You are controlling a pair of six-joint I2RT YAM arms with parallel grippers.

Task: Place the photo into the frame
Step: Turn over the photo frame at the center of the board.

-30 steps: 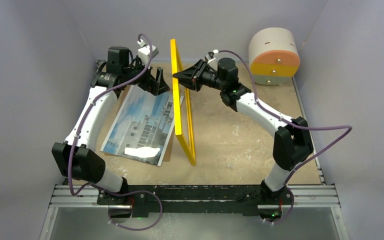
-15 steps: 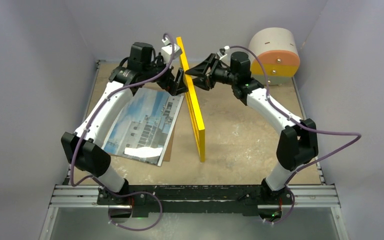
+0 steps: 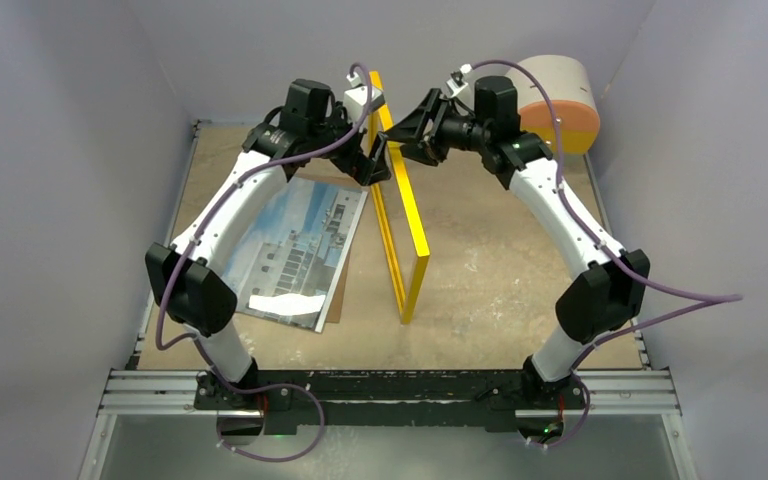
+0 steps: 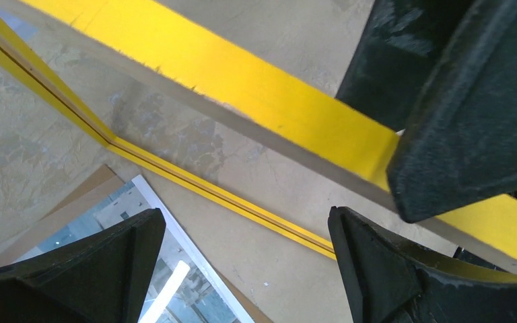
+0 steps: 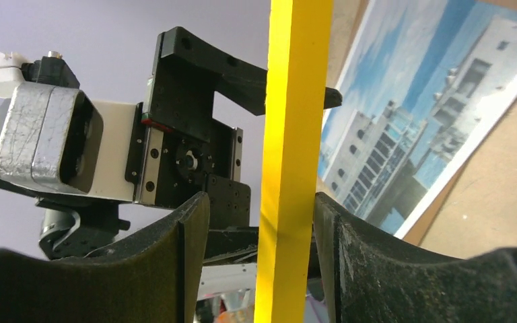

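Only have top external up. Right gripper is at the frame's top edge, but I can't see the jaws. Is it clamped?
Observer: No. In the right wrist view a yellow bar of the frame stands between the fingers of the right gripper, with a clear gap on one side. The jaws are open.
Operator: Left gripper?
Observer: In the left wrist view the left gripper has its jaws wide apart, closed on nothing.
Operator: Is the photo clear of the frame?
Observer: Yes. In the left wrist view the photo lies flat on a brown board, and a strip of bare table shows between it and the frame's lower rail.
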